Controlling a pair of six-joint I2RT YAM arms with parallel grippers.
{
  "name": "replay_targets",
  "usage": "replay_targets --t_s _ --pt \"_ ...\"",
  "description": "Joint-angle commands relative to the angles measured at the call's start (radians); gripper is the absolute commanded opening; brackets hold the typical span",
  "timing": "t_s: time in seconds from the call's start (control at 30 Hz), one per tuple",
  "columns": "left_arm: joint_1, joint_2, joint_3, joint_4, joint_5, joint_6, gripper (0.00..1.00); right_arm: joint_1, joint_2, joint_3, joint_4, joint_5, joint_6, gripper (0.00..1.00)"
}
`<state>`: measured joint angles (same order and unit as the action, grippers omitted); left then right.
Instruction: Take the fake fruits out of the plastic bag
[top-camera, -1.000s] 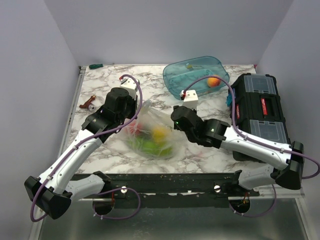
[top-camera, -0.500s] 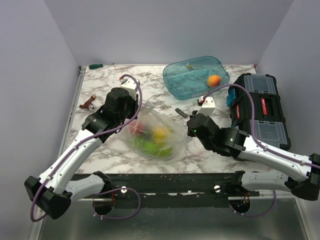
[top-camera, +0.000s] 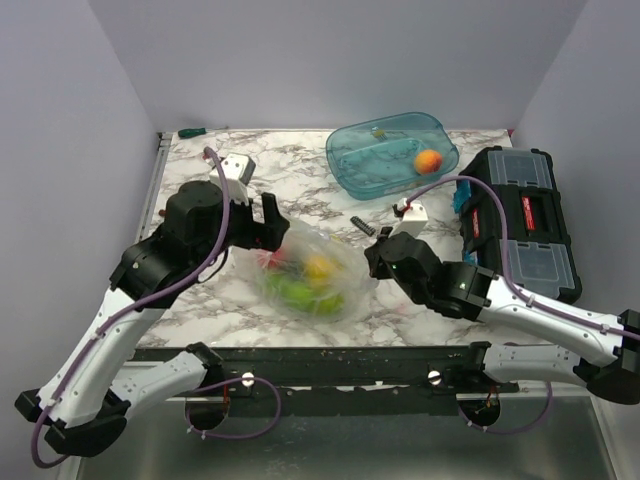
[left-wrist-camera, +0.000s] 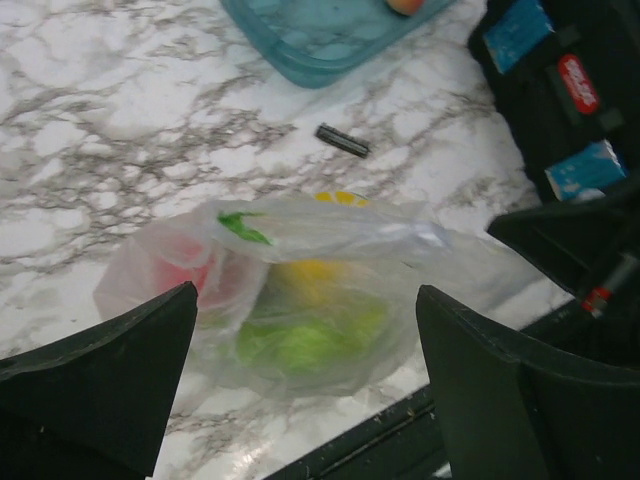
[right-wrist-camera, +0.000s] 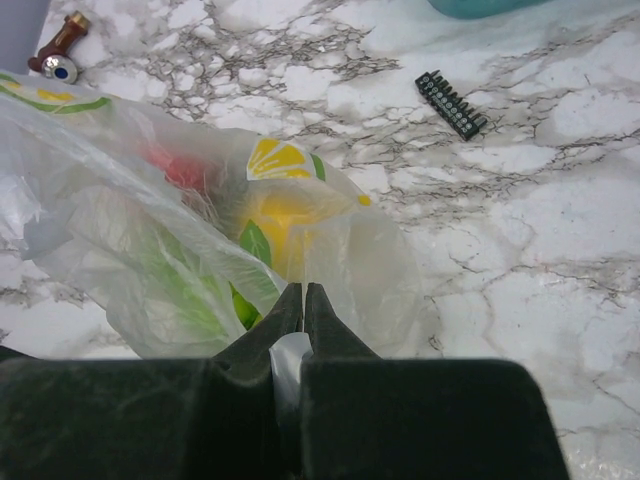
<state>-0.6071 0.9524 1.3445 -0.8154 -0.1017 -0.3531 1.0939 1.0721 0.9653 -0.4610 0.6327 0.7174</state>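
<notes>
The plastic bag (top-camera: 310, 268), see-through with lemon prints, lies on the marble near the front edge. The fake fruits show through it: a yellow one (top-camera: 320, 267), a green one (top-camera: 294, 290) and a red one (top-camera: 268, 258). My left gripper (top-camera: 262, 222) hangs open above the bag's left end, and its fingers (left-wrist-camera: 100, 380) straddle the bag (left-wrist-camera: 300, 270) without touching it. At the bag's right edge my right gripper (top-camera: 373, 258) is shut, and in the right wrist view white film is pinched between its jaws (right-wrist-camera: 303, 295).
A teal tub (top-camera: 372, 172) holding an orange ball (top-camera: 428, 161) stands at the back. A black toolbox (top-camera: 520, 220) fills the right side. A dark bit strip (top-camera: 360, 222) lies behind the bag. A small brown tool (top-camera: 177, 208) and a green screwdriver (top-camera: 192, 131) lie left.
My left gripper has opened, let go of the bag and risen. My right gripper moved in from behind and closed on the bag's right edge.
</notes>
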Motion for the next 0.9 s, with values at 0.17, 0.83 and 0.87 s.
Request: replay_targets --t_s 0.17,0.83,0.87 --pt "-0.428 -0.067 -0.186 0.183 -0.407 -0.021 0.99 0.006 -0.078 -0.032 0.071 -0.030 0.004 0.01" --pt "-0.537 0.188 -0.226 0.458 -0.681 0.485 0.66 0.005 -0.127 -0.038 0.067 -0.075 0.060 0.01" --pt "-0.537 0.193 -0.228 0.458 -0.703 0.482 0.62 0.005 -0.122 -0.037 0.065 -0.078 0.063 0.01"
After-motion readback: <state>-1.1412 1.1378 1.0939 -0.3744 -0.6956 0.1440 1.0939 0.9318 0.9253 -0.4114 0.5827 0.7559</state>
